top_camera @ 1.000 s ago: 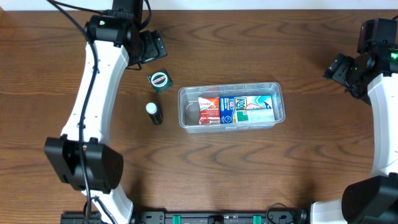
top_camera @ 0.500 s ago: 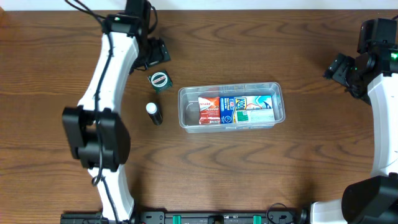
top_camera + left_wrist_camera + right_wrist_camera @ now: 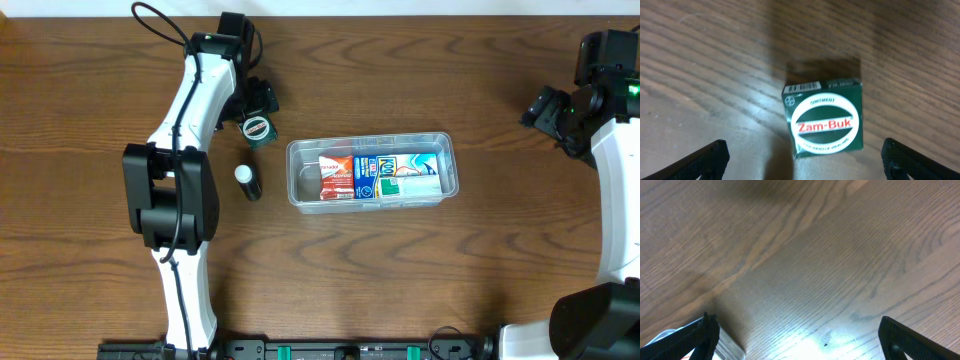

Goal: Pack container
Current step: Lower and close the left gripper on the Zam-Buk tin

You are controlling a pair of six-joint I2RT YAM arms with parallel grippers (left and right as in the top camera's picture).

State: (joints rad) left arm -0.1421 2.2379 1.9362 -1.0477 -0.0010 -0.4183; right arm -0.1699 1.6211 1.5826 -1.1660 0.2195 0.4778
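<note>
The clear plastic container (image 3: 296, 190) sits mid-table and holds a red packet (image 3: 337, 177) and a blue packet (image 3: 398, 175). A small green Zam-Buk box (image 3: 257, 129) lies on the wood just left of it; in the left wrist view the box (image 3: 824, 118) is between and just ahead of the open fingers. My left gripper (image 3: 256, 104) (image 3: 802, 162) is open and empty right above the box. A small dark bottle with a white cap (image 3: 246, 181) lies below the box. My right gripper (image 3: 540, 108) (image 3: 800, 340) is open and empty at the far right.
The left arm (image 3: 185, 110) stretches across the left side of the table. The right wrist view shows bare wood and a corner of something pale (image 3: 725, 347) at its lower left.
The left arm has swung right and down, bringing the open gripper from behind the green box to right over it. The right arm and the container have not moved.
</note>
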